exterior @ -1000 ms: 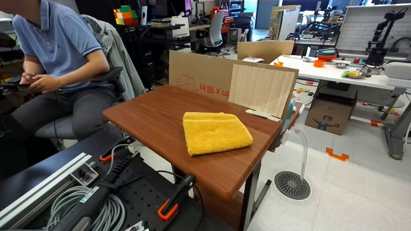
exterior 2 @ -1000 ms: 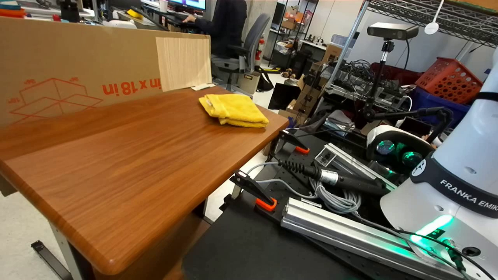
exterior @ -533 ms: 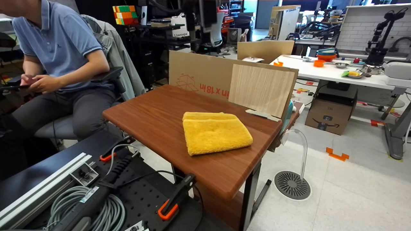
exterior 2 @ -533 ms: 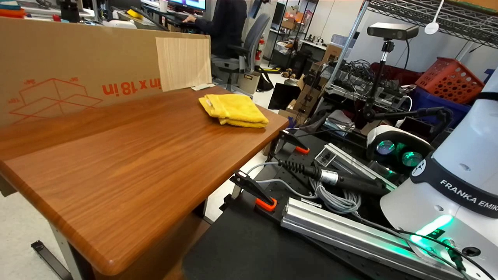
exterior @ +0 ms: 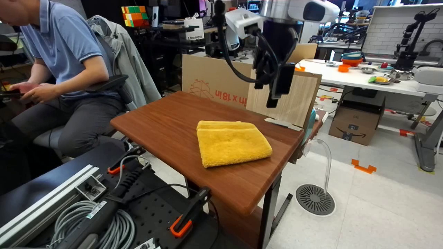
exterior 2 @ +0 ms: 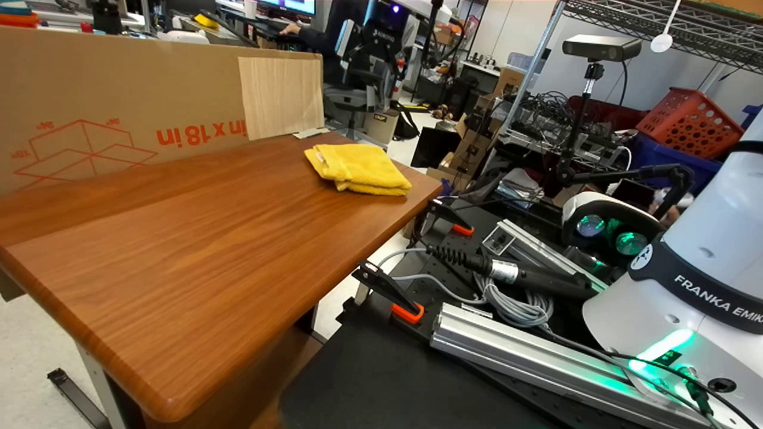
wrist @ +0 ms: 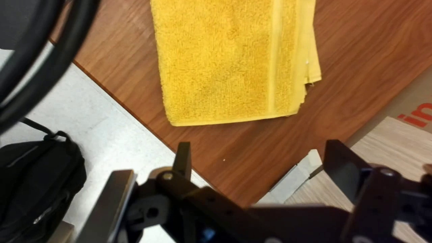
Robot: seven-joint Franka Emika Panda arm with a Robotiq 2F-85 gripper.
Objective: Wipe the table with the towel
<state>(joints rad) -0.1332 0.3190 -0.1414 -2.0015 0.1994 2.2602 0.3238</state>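
Note:
The yellow folded towel (exterior: 233,143) lies flat on the reddish-brown table (exterior: 162,117). In an exterior view the towel (exterior 2: 360,170) sits near one end of the tabletop (exterior 2: 197,238). My gripper (exterior: 278,91) hangs above the table, near the upright wood-grain panel, higher than the towel and apart from it. It shows partly at the top of an exterior view (exterior 2: 375,47). In the wrist view the fingers (wrist: 258,146) are wide apart with nothing between them. The towel (wrist: 229,60) lies beyond the fingertips there, its upper end cut off by the frame.
A cardboard wall (exterior: 214,74) with a light wood-grain panel (exterior: 283,97) stands along the table's edge. Orange-tipped clamps (exterior: 181,224), a cable coil (exterior 2: 518,304) and a metal rail (exterior 2: 524,363) lie on the black bench. A seated person (exterior: 65,52) is beside the table.
The arm has come into view from above, and the gripper now hangs over the panel end of the table. The seated person has shifted. The towel has not moved.

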